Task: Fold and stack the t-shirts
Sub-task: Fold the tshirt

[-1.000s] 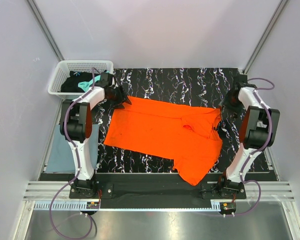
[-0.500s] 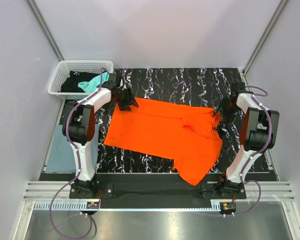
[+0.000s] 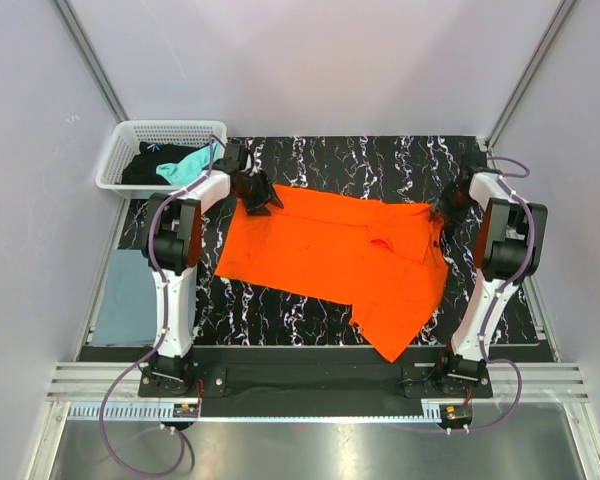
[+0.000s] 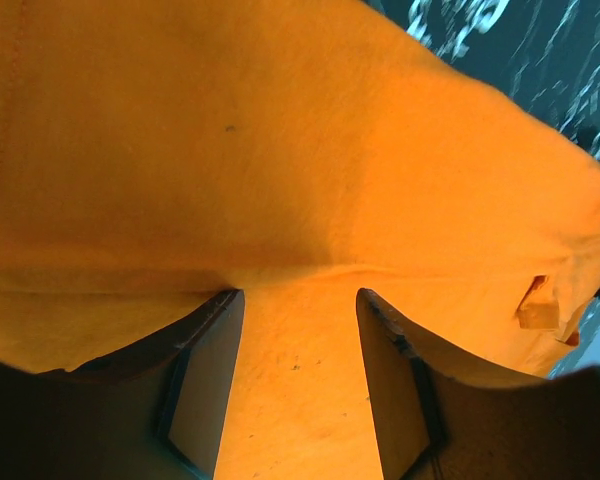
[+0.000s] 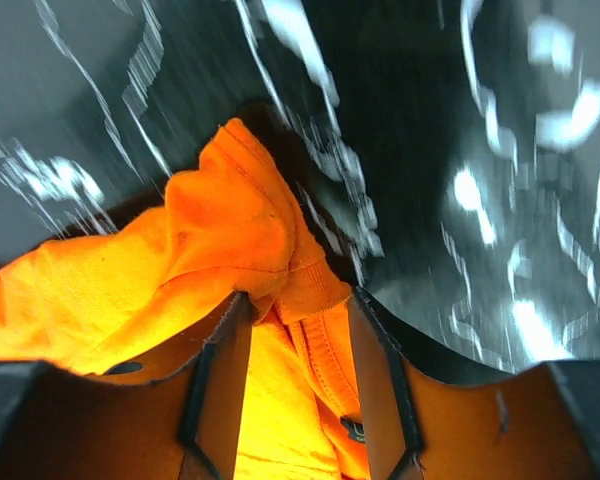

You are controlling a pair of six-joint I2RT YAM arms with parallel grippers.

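Dragged rearward, the bright orange cloth t-shirt (image 3: 330,255) stretches flatter for folding, left gripper (image 4: 295,300) and right gripper (image 5: 298,300) part open at its far edge.

Plain pale grey walls (image 3: 310,60) close in the space on three sides, with slim metal struts (image 3: 88,58) running slantwise up the two far corners, and the light is soft and even with only faint shadows. The counter (image 3: 380,160) has a black top veined with white like marble, and a white plastic lattice basket (image 3: 170,128) stands at its far left corner. Along the near edge runs a ribbed aluminium rail (image 3: 310,385), and below it lies a sheet of brushed, gleaming metal (image 3: 310,445).
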